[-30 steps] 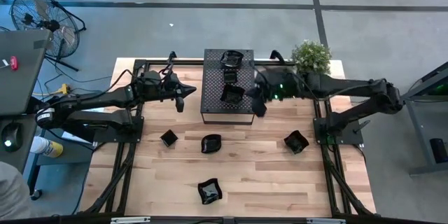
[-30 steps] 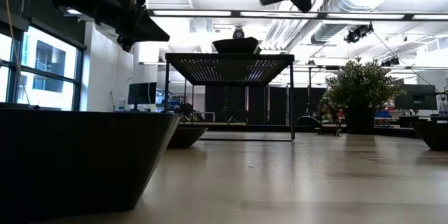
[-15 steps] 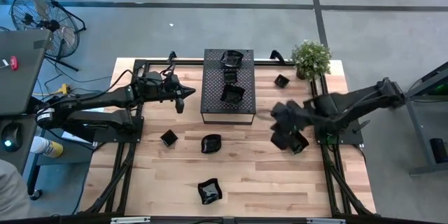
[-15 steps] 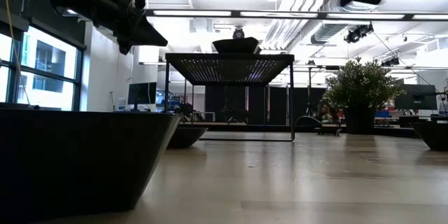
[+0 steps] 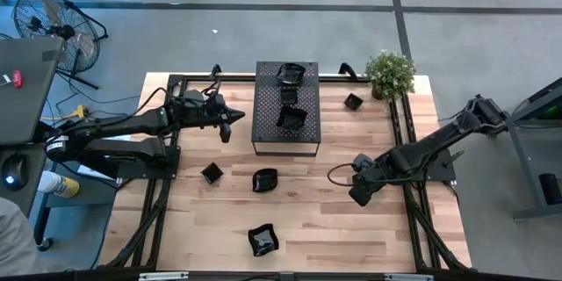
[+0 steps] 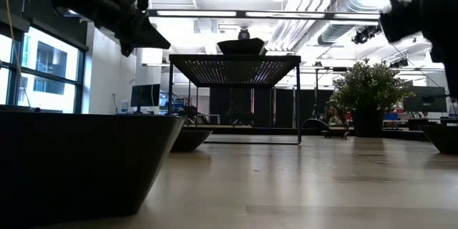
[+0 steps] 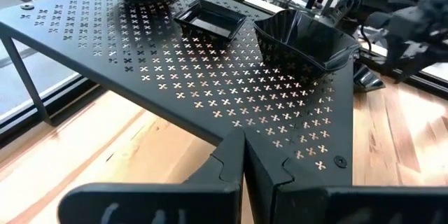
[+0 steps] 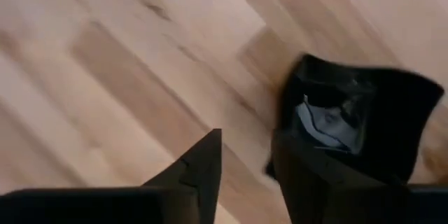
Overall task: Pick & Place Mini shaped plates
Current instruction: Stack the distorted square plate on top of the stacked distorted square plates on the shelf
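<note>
Three glossy black mini plates [image 5: 291, 74] [image 5: 289, 95] [image 5: 291, 118] sit on the black perforated stand [image 5: 285, 136]; they also show in the left wrist view [image 7: 304, 42]. More plates rest on the wooden table [image 5: 212, 173] [image 5: 264, 180] [image 5: 262, 240] [image 5: 353, 101]. My right gripper [image 5: 358, 195] is open, low over the table's right side, pointing down at a square black plate [image 8: 357, 122]. One finger [image 8: 308, 178] stands at the plate's near rim, the other [image 8: 199, 171] over bare wood. My left gripper [image 5: 230, 125] is shut and empty, left of the stand. My right gripper: one finger stands at the square plate's rim [image 8: 287, 133], but I cannot tell whether it touches. The plate sits flat on the table.
A potted plant [image 5: 390, 72] stands at the far right corner. Black frame rails [image 5: 399, 132] run along both table sides. A cable [image 5: 338, 171] loops beside my right gripper. Bare wood lies between the plates at the table's near middle.
My right gripper has swung away from the stand's right side toward the table's near right, gone down, and tipped to point down over the square plate. The plates have not moved.
</note>
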Motion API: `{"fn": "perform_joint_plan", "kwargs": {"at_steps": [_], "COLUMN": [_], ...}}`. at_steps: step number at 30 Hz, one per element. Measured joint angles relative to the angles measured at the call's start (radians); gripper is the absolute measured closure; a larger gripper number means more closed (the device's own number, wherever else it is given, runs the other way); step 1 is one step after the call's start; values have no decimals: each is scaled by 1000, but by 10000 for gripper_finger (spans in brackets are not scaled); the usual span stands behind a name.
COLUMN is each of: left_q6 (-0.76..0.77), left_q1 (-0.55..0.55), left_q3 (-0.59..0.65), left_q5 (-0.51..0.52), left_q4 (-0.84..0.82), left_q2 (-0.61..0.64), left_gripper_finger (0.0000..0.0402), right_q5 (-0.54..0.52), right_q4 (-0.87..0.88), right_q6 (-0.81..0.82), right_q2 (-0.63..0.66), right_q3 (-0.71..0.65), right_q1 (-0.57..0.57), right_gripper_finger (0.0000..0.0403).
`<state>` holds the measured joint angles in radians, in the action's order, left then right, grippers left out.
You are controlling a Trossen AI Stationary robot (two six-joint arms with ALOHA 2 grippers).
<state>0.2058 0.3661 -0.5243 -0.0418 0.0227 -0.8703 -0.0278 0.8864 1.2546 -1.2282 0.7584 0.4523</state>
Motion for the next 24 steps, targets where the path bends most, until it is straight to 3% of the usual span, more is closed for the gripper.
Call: {"fn": "perform_joint_plan", "kwargs": {"at_steps": [8, 20, 24], "left_q6": [-1, 0, 0], "left_q1": [0, 0, 0], "left_q3": [0, 0, 0], "left_q5": [0, 1, 1], "left_q4": [0, -1, 0], "left_q2": [0, 0, 0], "left_gripper_finger": [401, 401, 401], "right_q5": [9, 15, 9], "right_q4": [-116, -128, -111], "right_q6": [33, 33, -15], "right_q2": [0, 0, -1], "right_q3": [-146, -199, -149], "right_q1": [-1, -1, -1], "right_gripper_finger": [284, 393, 395]}}
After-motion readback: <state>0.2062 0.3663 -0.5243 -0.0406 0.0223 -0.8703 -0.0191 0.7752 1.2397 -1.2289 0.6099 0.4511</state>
